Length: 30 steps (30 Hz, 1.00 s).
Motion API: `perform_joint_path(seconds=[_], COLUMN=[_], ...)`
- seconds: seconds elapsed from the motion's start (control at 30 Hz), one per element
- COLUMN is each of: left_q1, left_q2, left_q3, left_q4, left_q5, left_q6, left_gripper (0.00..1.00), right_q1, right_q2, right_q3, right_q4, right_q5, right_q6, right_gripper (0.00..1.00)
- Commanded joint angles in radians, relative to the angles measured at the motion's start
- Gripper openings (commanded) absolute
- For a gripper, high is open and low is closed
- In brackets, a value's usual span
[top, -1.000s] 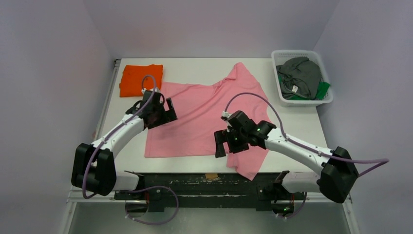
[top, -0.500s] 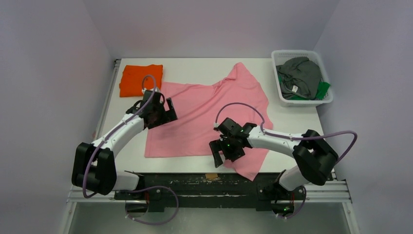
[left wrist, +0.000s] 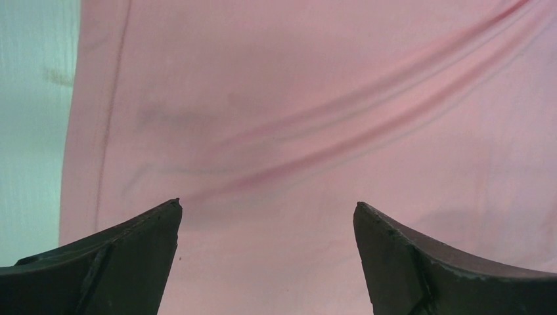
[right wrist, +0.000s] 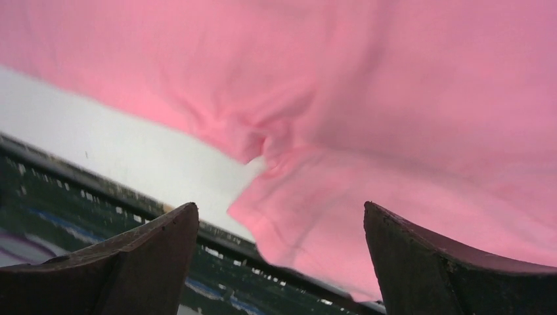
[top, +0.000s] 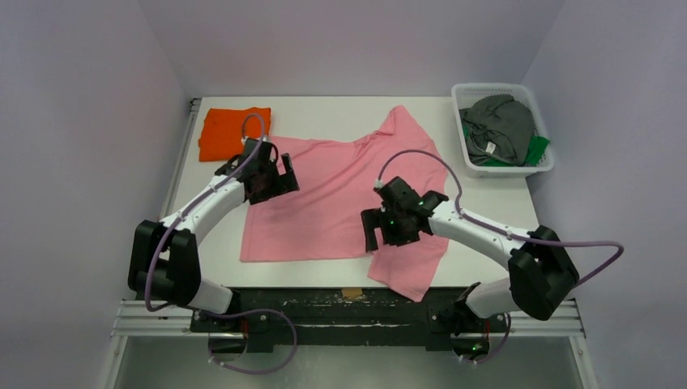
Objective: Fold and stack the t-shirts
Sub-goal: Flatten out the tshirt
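Pink t-shirt (top: 324, 211): spread mid-table (top: 340, 109), near-right corner overhanging the front edge; unfolded.
Basket (top: 486, 87): far right, grey and green shirts (top: 498, 126) waiting.
Orange t-shirt (top: 223, 130): folded far left, likely my stack base.
Left gripper (top: 282, 174): open, empty, above pink left edge.
Right gripper (top: 371, 233): open, empty, above the bunched corner.
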Motion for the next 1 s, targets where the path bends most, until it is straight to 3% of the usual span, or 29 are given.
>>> perform_joint_path(seconds=[0.0, 0.13, 0.3, 0.6, 0.97], left_q1=[0.009, 0.036, 0.041, 0.050, 0.059], left_q2=[0.090, 0.228, 0.401, 0.651, 0.978], left_q3=[0.126, 0.244, 0.396, 0.654, 1.037], left_q4=[0.017, 0.019, 0.007, -0.040, -0.136], left_q5=[0.052, 0.125, 0.170, 0.217, 0.421], left_q6=[0.028, 0.019, 0.003, -0.056, -0.166], left_gripper=[1.00, 1.00, 1.00, 1.00, 1.00], right_q1=[-0.142, -0.265, -0.385, -0.552, -0.695], right_q2=[-0.044, 0.067, 0.334, 0.763, 1.000], right_q3=[0.101, 0.228, 0.438, 0.863, 1.094], right_q4=[-0.032, -0.008, 0.050, -0.056, -0.054], right_q5=[0.132, 0.170, 0.158, 0.128, 0.002], right_q6=[0.005, -0.026, -0.069, -0.085, -0.023], right_gripper=[0.96, 0.99, 0.99, 0.95, 0.94])
